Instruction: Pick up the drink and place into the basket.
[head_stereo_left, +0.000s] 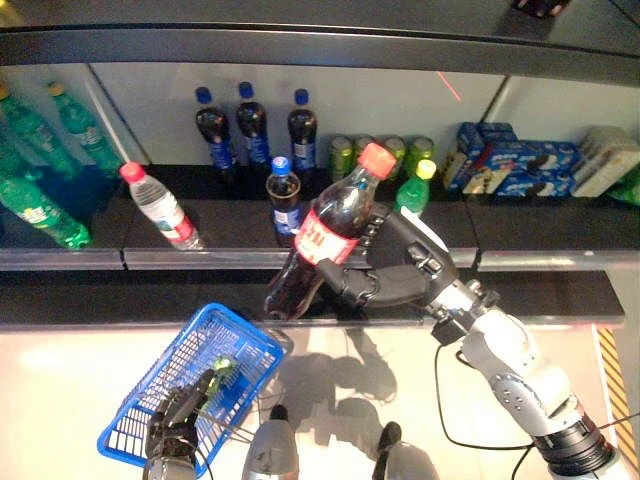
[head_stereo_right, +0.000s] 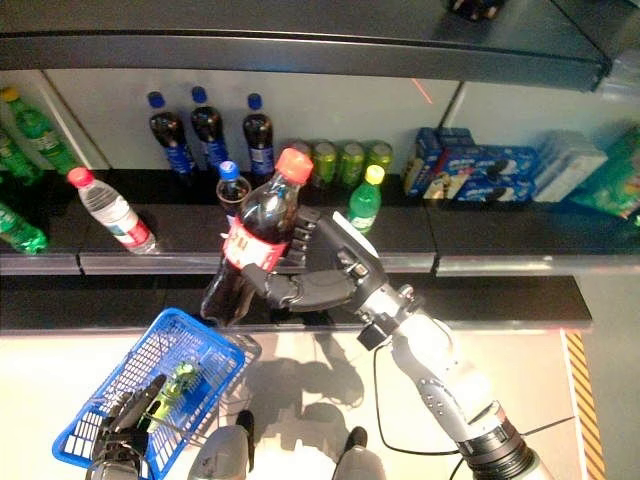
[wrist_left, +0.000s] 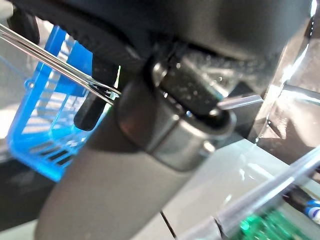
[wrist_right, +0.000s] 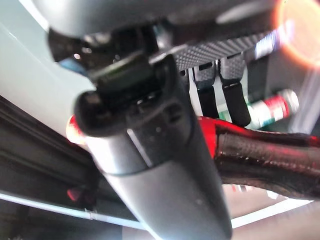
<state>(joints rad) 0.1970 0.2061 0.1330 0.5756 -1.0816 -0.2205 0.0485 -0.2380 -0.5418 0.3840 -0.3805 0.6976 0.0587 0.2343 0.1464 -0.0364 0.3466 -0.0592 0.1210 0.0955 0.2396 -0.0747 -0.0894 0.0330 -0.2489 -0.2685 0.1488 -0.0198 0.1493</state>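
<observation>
A large dark cola bottle (head_stereo_left: 325, 235) with a red cap and red label hangs tilted in the air in front of the shelf. My right hand (head_stereo_left: 385, 272) is shut on it around its middle; the bottle (wrist_right: 260, 155) also shows past the fingers in the right wrist view. Below it and to the left, a blue wire basket (head_stereo_left: 195, 390) hangs over the floor. My left hand (head_stereo_left: 178, 420) is shut on the basket's handle at its near edge. Something small and green lies inside the basket.
The shelf (head_stereo_left: 300, 255) behind holds three dark blue-capped bottles (head_stereo_left: 250, 125), another blue-capped bottle (head_stereo_left: 284, 195), a small green bottle (head_stereo_left: 412, 190), green cans (head_stereo_left: 385, 150), a standing water bottle (head_stereo_left: 160, 205), green bottles (head_stereo_left: 45, 215) at left and blue boxes (head_stereo_left: 510, 160) at right.
</observation>
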